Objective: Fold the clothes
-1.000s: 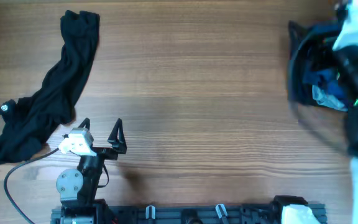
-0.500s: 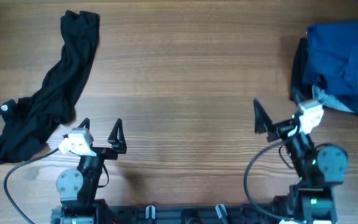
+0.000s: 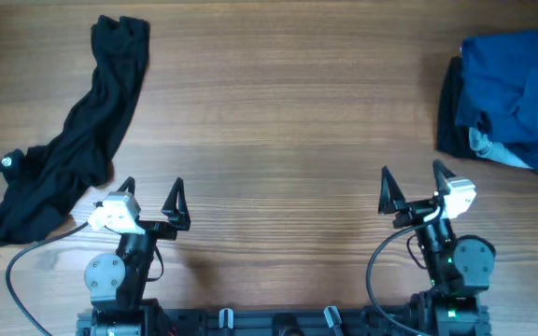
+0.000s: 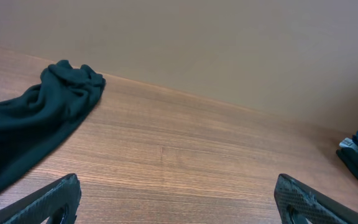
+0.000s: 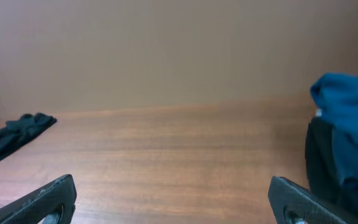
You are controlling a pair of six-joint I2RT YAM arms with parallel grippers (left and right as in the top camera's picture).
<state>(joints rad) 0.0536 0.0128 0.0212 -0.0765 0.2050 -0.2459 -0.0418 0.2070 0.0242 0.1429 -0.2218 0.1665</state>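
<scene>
Left hand [image 3: 151, 185] gapes beside the black garment [image 3: 73, 149], right hand [image 3: 411, 172] gapes near the blue pile [image 3: 516, 103]

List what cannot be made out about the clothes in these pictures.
1. Overhead: the blue pile runs off the right edge; its top blue layer covers the pieces beneath, so their number is unclear.
2. Overhead: the white mark on the black garment is too small to read.
3. Left wrist: the black garment is cut by the left edge; the blue pile is a sliver at the right edge.
</scene>
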